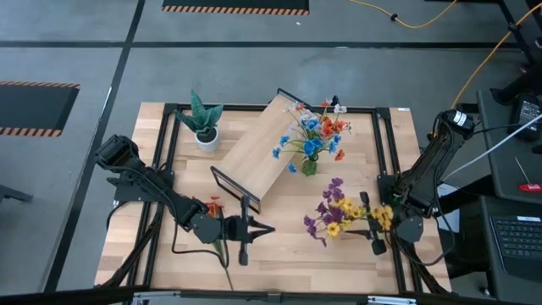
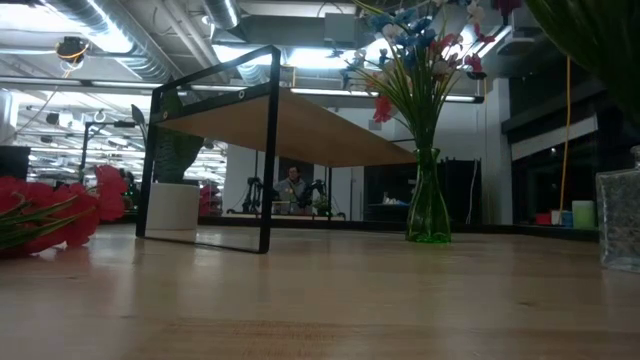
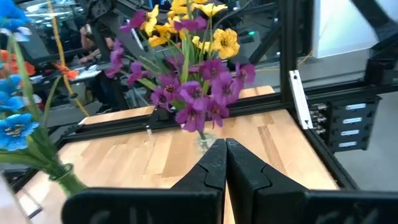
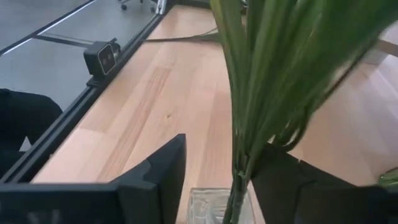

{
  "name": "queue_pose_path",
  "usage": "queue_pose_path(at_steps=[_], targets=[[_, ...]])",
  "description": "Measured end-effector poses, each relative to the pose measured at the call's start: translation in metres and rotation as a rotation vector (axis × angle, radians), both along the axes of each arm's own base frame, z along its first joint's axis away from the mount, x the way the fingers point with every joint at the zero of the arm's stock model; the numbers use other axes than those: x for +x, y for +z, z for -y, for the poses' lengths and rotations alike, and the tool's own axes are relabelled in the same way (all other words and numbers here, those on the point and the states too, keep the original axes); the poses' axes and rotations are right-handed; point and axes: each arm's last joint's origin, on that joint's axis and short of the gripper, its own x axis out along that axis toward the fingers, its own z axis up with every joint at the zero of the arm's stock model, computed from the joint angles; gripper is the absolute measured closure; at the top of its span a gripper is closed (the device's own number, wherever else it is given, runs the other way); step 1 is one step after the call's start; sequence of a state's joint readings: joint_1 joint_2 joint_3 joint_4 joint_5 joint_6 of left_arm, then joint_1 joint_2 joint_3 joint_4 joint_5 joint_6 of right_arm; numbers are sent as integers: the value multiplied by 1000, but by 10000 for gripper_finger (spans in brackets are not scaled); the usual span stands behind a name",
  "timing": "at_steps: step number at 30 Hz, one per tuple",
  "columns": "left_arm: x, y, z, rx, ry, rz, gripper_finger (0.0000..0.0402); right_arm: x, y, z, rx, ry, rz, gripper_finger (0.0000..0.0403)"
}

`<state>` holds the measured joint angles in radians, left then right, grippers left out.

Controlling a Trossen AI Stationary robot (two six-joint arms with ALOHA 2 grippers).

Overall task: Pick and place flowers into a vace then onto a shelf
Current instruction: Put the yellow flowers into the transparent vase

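Note:
The green vase (image 1: 309, 166) stands on the table beside the shelf (image 1: 258, 148) and holds blue, red and orange sprigs (image 1: 318, 131); it also shows in the low view (image 2: 428, 205). A red sprig (image 1: 213, 206) lies on the table by my left arm. Purple and yellow sprigs (image 1: 337, 210) stand in a clear glass vase (image 4: 214, 205). My right gripper (image 1: 377, 244) is partly open round the stems in that vase near the table's right near corner. My left gripper (image 1: 258, 229) is shut and empty, well above the table and pointing right at the purple bunch (image 3: 196, 99). My right gripper has the green stems between its two fingers, above the vase's rim (image 4: 199, 194). The green stems (image 4: 249, 106) rise between the fingers. In the low view the vase (image 2: 620, 220) looks upright with its base on the table.
A spiky green plant in a white pot (image 1: 203, 127) stands at the far left. The shelf lies slantwise across the table's middle, and its black leg frame (image 2: 205, 160) faces the near side. A black rail (image 1: 385, 152) runs round the table. A loose stem (image 1: 224, 258) lies by the near edge.

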<state>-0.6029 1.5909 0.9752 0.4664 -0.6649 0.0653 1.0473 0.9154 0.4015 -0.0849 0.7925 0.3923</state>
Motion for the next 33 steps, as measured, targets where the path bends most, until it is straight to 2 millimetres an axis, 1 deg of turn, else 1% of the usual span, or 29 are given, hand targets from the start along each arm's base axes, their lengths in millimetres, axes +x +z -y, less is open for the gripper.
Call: queue_pose_path(at_steps=[3, 5, 7, 8, 10, 16, 19, 22, 26, 30, 33], targets=[[0, 0, 1, -3, -21, -2, 400, 0, 0, 0, 10, -5, -2, 279], [0, 0, 1, -5, -33, -3, 400, 0, -1, 0, 17, -11, -8, 322], [0, 0, 1, -5, -33, -3, 400, 0, -2, 0, 18, -15, -12, 373], [0, 0, 1, -5, -33, -2, 400, 0, -2, 0, 13, -16, -13, 386], [0, 0, 1, -5, -33, -3, 400, 0, -3, 0, 17, -20, -16, 387], [0, 0, 1, -5, -33, -2, 400, 0, -3, -1, 24, -23, -18, 375], [0, 0, 1, -6, -33, -2, 400, 0, -3, -1, 27, -17, -23, 358], [0, 0, 1, -7, -33, -2, 400, 0, -3, -2, 40, 5, -39, 327], [0, 0, 1, -7, -33, -2, 400, 0, -5, -2, 47, -3, -47, 274], [0, 0, 1, -7, -33, -2, 400, 2, -11, -5, 14, -6, -67, 220], [0, 0, 1, -7, -33, -2, 400, 3, -16, -7, -4, -15, -78, 186]])
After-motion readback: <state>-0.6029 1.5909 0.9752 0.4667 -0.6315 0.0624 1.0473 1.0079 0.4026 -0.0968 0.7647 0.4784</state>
